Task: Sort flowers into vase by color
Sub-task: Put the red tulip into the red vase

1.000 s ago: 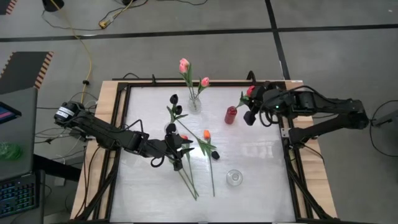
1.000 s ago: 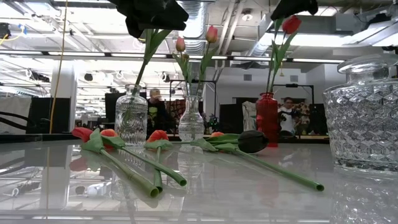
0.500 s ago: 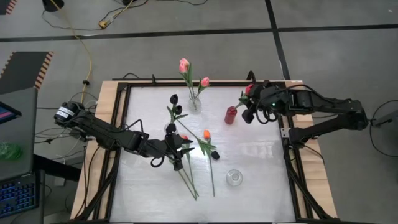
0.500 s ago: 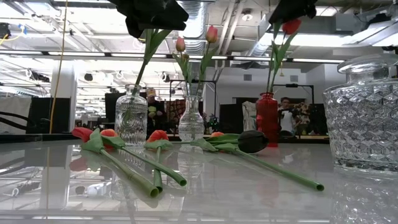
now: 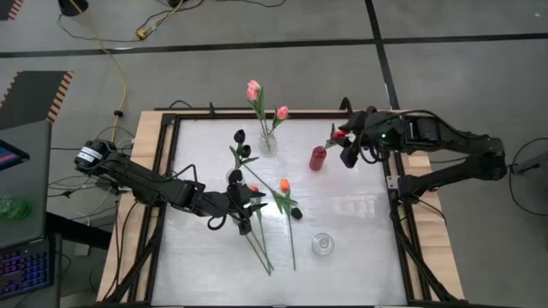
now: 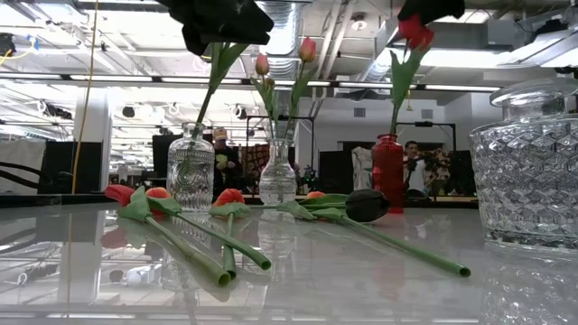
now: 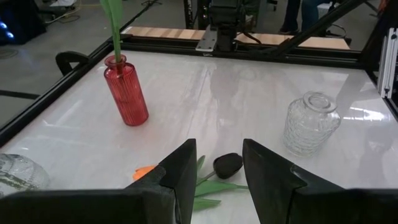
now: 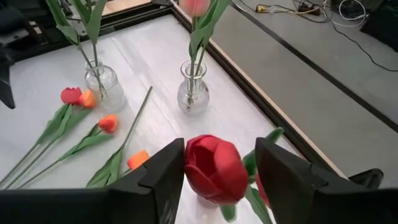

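Observation:
A red tulip (image 8: 214,168) stands with its stem in the red vase (image 5: 318,158) at the far right of the table. My right gripper (image 8: 221,147) is open above the vase, its fingers on either side of the tulip's head and gripping nothing. Two pink tulips stand in a clear vase (image 5: 268,144), and black tulips in another (image 5: 235,175). Loose tulips lie flat mid-table, among them an orange one (image 5: 284,184) and a black one (image 7: 227,165). My left gripper (image 7: 217,149) hovers open over them, nothing between its fingers.
An empty cut-glass vase (image 5: 322,245) stands near the front of the table, to the right of the loose stems. A black frame (image 5: 398,214) runs round the white tabletop. People stand in the room beyond the far edge.
My right gripper has opened and let go of the red tulip, then drawn back a little up and toward the table's right edge. The tulip stays in the red vase, and its head has swung slightly more upright.

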{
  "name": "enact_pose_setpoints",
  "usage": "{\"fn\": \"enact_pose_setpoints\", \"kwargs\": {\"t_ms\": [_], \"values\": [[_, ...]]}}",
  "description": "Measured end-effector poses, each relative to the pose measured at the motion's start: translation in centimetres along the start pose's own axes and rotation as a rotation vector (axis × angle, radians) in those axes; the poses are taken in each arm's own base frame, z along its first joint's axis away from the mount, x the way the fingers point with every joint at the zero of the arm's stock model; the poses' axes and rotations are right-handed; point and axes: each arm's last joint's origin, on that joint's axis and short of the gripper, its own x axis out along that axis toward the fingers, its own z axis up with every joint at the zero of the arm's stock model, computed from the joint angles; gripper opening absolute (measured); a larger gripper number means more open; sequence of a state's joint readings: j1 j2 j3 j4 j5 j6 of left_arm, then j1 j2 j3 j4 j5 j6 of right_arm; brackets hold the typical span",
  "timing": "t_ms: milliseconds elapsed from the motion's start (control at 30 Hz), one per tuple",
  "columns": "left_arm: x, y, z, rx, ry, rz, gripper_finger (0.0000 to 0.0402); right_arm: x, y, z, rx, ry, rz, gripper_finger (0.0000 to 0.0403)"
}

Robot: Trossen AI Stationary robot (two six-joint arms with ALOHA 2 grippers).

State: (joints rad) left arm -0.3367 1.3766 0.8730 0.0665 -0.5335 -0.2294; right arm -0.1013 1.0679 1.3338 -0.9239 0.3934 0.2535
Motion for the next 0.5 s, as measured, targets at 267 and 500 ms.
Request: {"fn": "enact_pose_setpoints", "kwargs": {"t_ms": [267,500], "values": [[0.0,-0.1,-0.1,0.003,0.013,-0.024,0.0118,-3.2,-0.6,1.9,0.015,-0.054,0.029,0.0224],[-0.1,-0.1,-0.9,-0.104,0.109,-0.081,0.0118,-4.9,0.0,2.5,0.0,-0.093,0.092,0.0224]]}}
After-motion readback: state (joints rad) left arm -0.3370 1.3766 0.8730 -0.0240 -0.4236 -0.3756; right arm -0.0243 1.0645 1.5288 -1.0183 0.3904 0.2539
